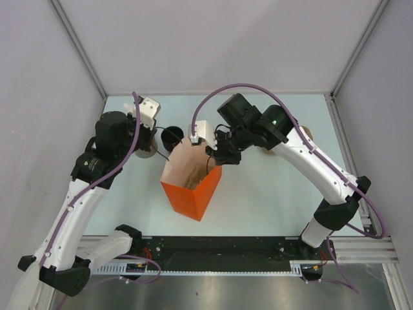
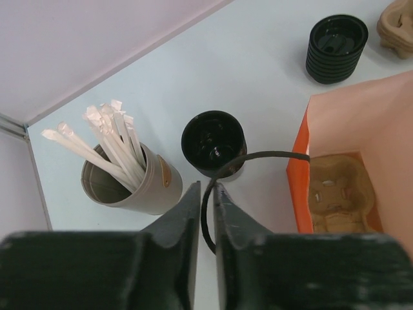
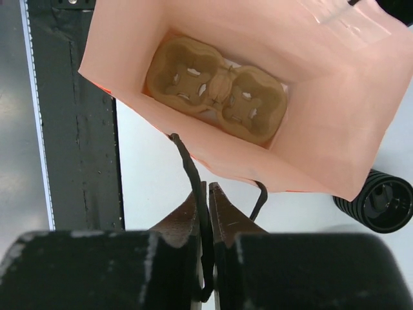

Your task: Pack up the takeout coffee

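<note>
The takeout coffee [image 2: 213, 142], a small black cup with a black lid, stands on the table left of the orange paper bag [image 1: 193, 187]; the top view shows the coffee [image 1: 171, 135] behind the bag's left corner. A brown cup carrier [image 3: 216, 87] lies at the bottom of the open bag [image 3: 335, 110]. My left gripper [image 2: 206, 194] is above the table just left of the coffee, jaws closed on one black bag handle [image 2: 258, 156]. My right gripper [image 3: 208, 190] is shut on the other handle [image 3: 187, 165] at the bag's opposite side.
A grey cup of white straws [image 2: 129, 171] stands just left of the coffee. A ribbed black stack [image 2: 335, 39] sits behind the bag, also seen as the black stack [image 3: 385, 205]. Another brown carrier [image 2: 397, 26] lies far right. The black rail [image 3: 77, 129] marks the near edge.
</note>
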